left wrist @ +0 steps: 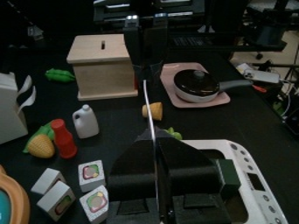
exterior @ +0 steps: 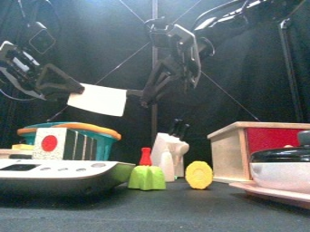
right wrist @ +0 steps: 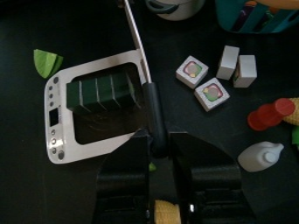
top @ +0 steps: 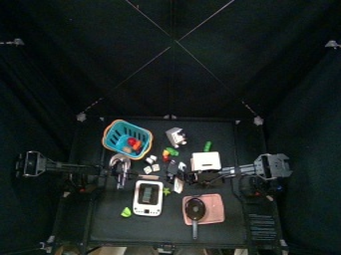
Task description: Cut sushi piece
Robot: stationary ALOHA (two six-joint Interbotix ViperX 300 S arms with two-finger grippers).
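Right wrist view: right gripper (right wrist: 152, 150) clamps knife (right wrist: 138, 52), blade in the air, clear of sushi piece (right wrist: 107, 91) on scale (right wrist: 70, 140).

A dark green sushi roll (right wrist: 107, 92), scored into segments, lies flat on the white kitchen scale (right wrist: 73, 131), with the thin knife blade (right wrist: 142, 61) held in the air, clear of it
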